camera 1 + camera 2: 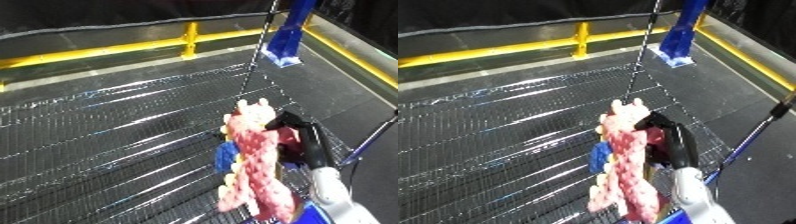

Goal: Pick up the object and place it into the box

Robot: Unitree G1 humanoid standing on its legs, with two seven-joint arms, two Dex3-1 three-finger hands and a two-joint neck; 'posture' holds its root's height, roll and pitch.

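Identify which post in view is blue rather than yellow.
The blue post at the wire rack's far right corner; the yellow post stands left of it, on the yellow rail.

The right black hand point(669, 142) on its white and silver forearm point(691, 197) comes in from the lower right, its fingers curled round a pink and cream knobbly soft toy point(627, 167) with a blue patch on its left side. The toy hangs upright, lifted above the flat wire rack with shiny metal wires, near the rack's right edge. Beyond the rack's far edge runs a yellow metal rail point(513, 49) with a short yellow post. A blue upright post point(680, 37) stands on a pale base past the rack's far right corner, on dark grey floor.
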